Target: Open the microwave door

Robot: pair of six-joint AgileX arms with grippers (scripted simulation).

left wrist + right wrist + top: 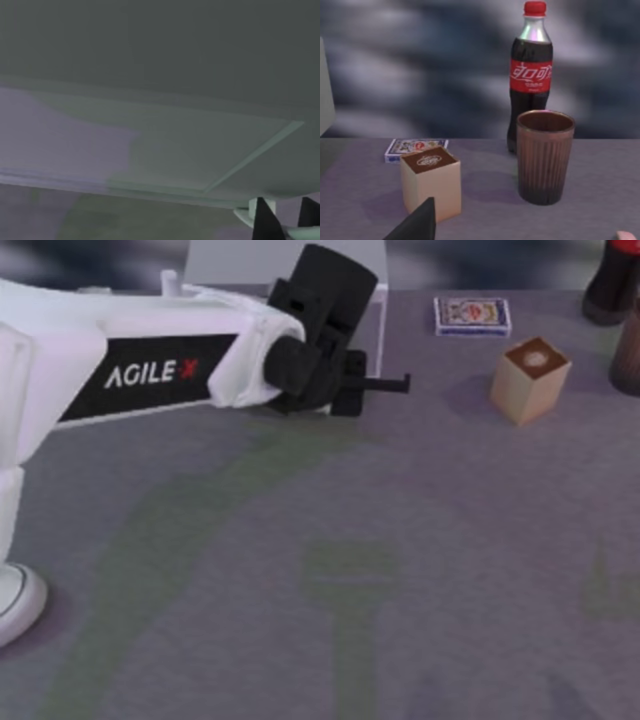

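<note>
The microwave [240, 260] stands at the back of the table, mostly hidden under my left arm. Up close in the left wrist view, the microwave door [150, 145] fills the picture as a flat grey windowed panel. Its white handle [248, 212] shows at one corner. My left gripper [375, 388] is in front of the microwave, and its two dark fingers [265, 222] straddle the handle bar closely, not yet shut on it. My right arm is outside the top view. Its gripper [520, 236] is open, with one dark fingertip [422, 222] showing.
A tan box [529, 378] stands to the right of the microwave, with a pack of cards [472, 316] behind it. A cola bottle [612, 280] and a ribbed brown cup [628, 350] are at the far right edge.
</note>
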